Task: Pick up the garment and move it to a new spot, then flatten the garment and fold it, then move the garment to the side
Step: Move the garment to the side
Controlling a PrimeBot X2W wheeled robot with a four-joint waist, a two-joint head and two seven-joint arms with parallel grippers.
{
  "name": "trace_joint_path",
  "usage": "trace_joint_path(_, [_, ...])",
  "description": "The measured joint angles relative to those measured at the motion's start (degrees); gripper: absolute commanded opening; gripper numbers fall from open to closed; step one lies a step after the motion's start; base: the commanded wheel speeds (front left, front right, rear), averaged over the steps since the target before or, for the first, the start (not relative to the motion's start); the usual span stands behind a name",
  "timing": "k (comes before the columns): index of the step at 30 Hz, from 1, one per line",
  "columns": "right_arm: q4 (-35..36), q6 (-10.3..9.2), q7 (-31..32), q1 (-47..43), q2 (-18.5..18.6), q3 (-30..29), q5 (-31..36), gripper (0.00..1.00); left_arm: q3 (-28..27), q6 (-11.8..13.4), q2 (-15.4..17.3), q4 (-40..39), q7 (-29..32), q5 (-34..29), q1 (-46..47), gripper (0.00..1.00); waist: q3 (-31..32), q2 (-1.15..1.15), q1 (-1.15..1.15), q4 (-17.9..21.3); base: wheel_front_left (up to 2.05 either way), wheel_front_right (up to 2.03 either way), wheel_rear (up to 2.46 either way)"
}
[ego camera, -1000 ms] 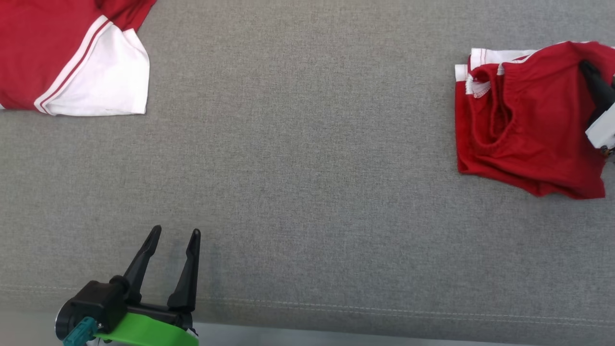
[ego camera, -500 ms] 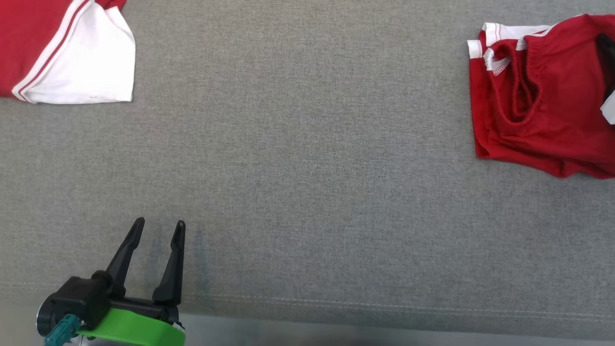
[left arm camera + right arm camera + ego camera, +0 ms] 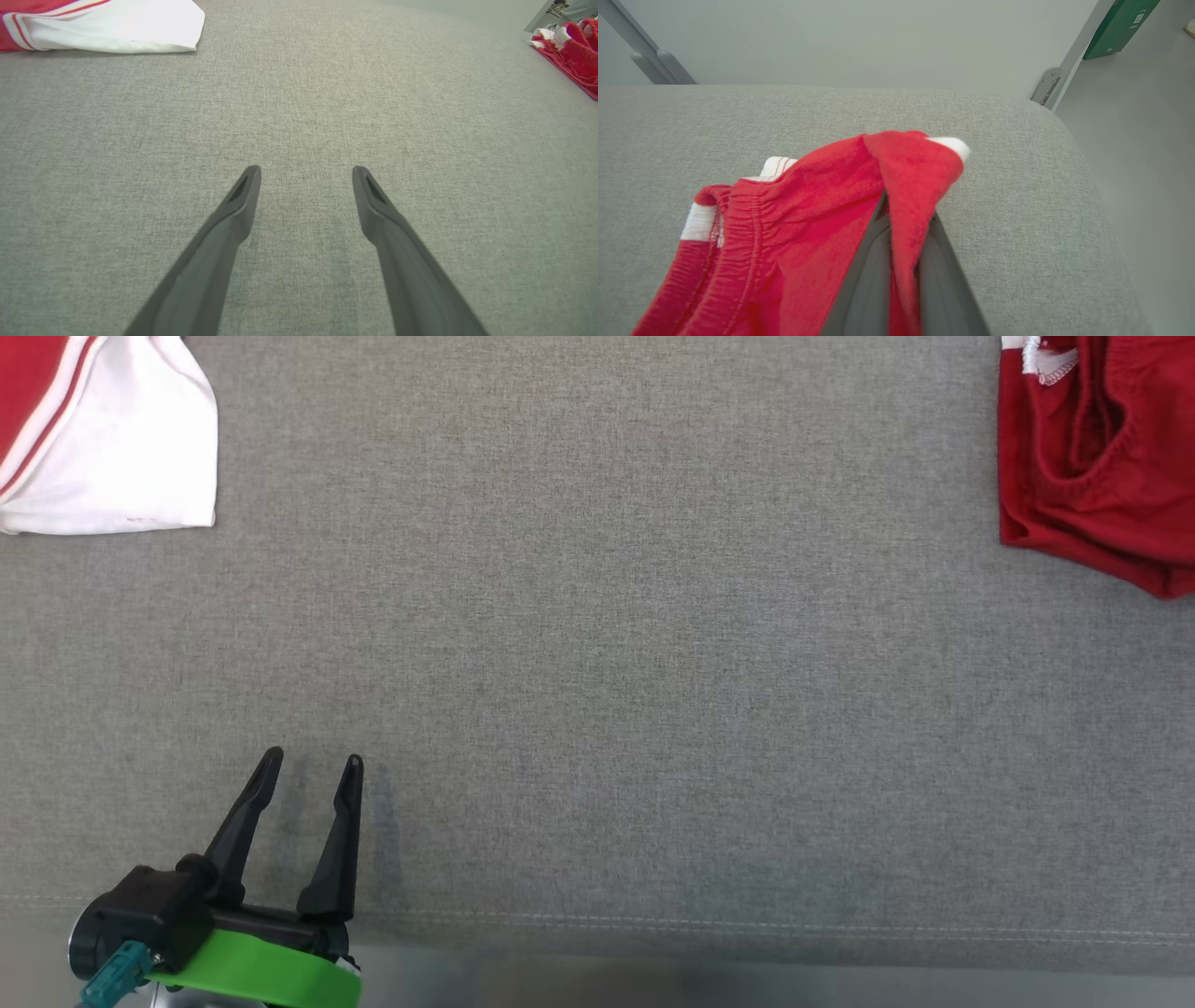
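Left jaws: wide open, empty, seven o'clock.
Right jaws: clamped on red shorts (image 3: 808,210), two o'clock.

We see matt dark plastic on our left gripper (image 3: 313,758), and its green collar (image 3: 261,975) looks smoother and faintly shiny. Beneath it the grey pad (image 3: 607,663) is coarse woven cloth, matt. Pinched in our right gripper (image 3: 908,210), the red garment (image 3: 808,210) is soft matt knit, gathered along its elastic band.

The long-fingered black left gripper (image 3: 313,758) is gaping beside the grey fabric cushion's (image 3: 653,663) near edge; the right gripper (image 3: 906,214) is pinching the red cloth garment (image 3: 803,210).
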State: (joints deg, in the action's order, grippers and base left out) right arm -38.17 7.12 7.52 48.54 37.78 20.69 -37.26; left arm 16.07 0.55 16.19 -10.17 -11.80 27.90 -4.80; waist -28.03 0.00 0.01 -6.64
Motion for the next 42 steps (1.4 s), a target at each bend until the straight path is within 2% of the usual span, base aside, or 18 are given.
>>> trace_joint_path(13, [-2.6,0.00,-1.0,4.3,0.6,1.5,2.7,0.00,-1.3,0.3,0.9,-1.5,0.4,0.0,0.1,1.00,-3.6,0.00,0.00,0.2,0.00,0.00,0.00])
trace_joint_path(14, [-2.8,0.00,-1.0,4.5,0.6,1.6,2.9,0.05,-1.3,0.5,0.9,-1.5,0.4,0.0,0.1,1.00,-3.8,0.00,0.00,0.3,0.00,0.00,0.00])
trace_joint_path(16, [-3.3,0.00,-1.6,4.9,0.6,1.7,3.3,0.49,-1.6,0.6,0.9,-1.5,0.4,0.0,0.1,1.00,-4.2,0.00,0.00,0.5,0.00,0.00,0.00])
trace_joint_path(17, [-3.5,-0.01,-2.1,5.1,0.6,1.7,3.6,1.00,-1.6,0.7,0.9,-1.5,0.4,0.0,0.1,1.00,-4.4,0.00,0.00,0.6,0.00,0.00,0.00])
trace_joint_path(27, [-7.5,-0.78,-4.6,5.3,0.6,1.7,5.1,1.00,-1.6,0.7,0.9,-1.5,0.4,0.0,1.4,1.00,-4.6,0.00,0.00,1.8,0.00,0.00,0.00])
trace_joint_path(34, [-10.9,-2.60,-6.1,5.0,0.3,1.7,5.2,1.00,-1.4,0.7,0.9,-1.5,0.4,0.0,1.4,1.00,-4.5,0.00,0.00,2.3,0.00,0.00,0.00])
trace_joint_path(42, [-12.6,-3.64,-11.3,3.7,-2.7,1.9,5.6,1.00,-1.5,0.7,0.3,-0.6,-0.2,0.2,2.2,1.00,-2.7,0.00,0.00,2.6,0.00,0.00,0.00])
